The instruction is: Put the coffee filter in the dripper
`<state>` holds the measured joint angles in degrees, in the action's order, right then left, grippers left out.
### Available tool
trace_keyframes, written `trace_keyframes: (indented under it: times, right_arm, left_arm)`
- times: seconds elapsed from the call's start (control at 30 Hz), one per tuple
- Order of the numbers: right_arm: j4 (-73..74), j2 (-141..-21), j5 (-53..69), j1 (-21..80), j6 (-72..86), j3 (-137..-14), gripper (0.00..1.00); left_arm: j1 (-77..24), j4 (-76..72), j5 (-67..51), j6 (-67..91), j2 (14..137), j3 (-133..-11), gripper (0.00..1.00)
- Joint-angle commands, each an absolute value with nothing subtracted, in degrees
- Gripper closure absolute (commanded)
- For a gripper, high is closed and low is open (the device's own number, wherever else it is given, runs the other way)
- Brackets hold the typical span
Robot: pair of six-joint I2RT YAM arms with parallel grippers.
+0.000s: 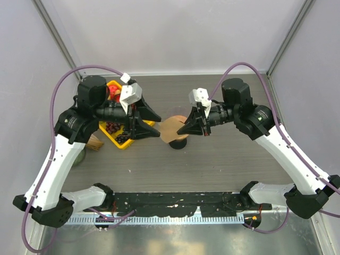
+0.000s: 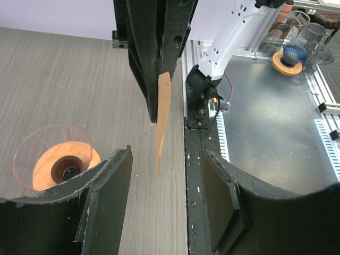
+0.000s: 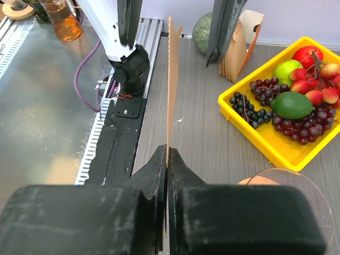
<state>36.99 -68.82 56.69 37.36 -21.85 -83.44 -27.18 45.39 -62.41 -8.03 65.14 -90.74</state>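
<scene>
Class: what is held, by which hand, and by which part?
The filter, pinched at one edge by the right hand; the left hand is open.

The worktop is a grey wood-grain surface. Resting directly on it:
- the dripper, upright at centre;
- a yellow fruit tray, left of the dripper;
- a bundle of tan papers and a green round object, nearer the left edge.

Left arm, right arm: white link shells, black joint housings, black bases at the desk's near edge. One purple cable along each arm. White camera block at each wrist. Left gripper fingers: matte black, with pale scuffs.
</scene>
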Motion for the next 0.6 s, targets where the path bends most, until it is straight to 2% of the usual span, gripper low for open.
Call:
trace_keyframes:
  times: [0.0,0.07,0.1,0.17,0.23,0.43,0.57]
  right_arm:
    - [36.7,-69.4,56.8,38.7,-23.0,-86.3,0.95]
    - [36.2,-69.5,56.3,39.2,-22.6,-86.5,0.95]
    - [35.9,-69.5,56.3,39.3,-22.5,-86.6,0.95]
    - [36.0,-69.5,55.9,39.3,-22.3,-86.7,0.95]
    - [36.6,-69.3,55.2,39.3,-22.7,-86.5,0.95]
    - [39.3,-68.6,53.9,38.8,-23.4,-85.6,0.95]
    - [39.4,-68.2,53.5,38.3,-23.4,-85.2,0.95]
  left_arm:
    - [-31.0,45.2,-57.9,-9.6,66.4,-90.7,0.38]
    - [-32.4,44.6,-56.8,-9.5,67.1,-90.7,0.43]
    - [-33.0,44.5,-56.5,-9.5,67.4,-90.8,0.53]
    - [-32.9,44.7,-56.4,-9.6,67.7,-91.0,0.81]
    - [-32.6,46.4,-56.1,-11.4,67.2,-91.1,1.0]
    - [-25.6,44.0,-61.3,-8.6,64.9,-88.6,1.0]
    - [-24.1,48.4,-62.0,-13.2,64.7,-89.9,1.0]
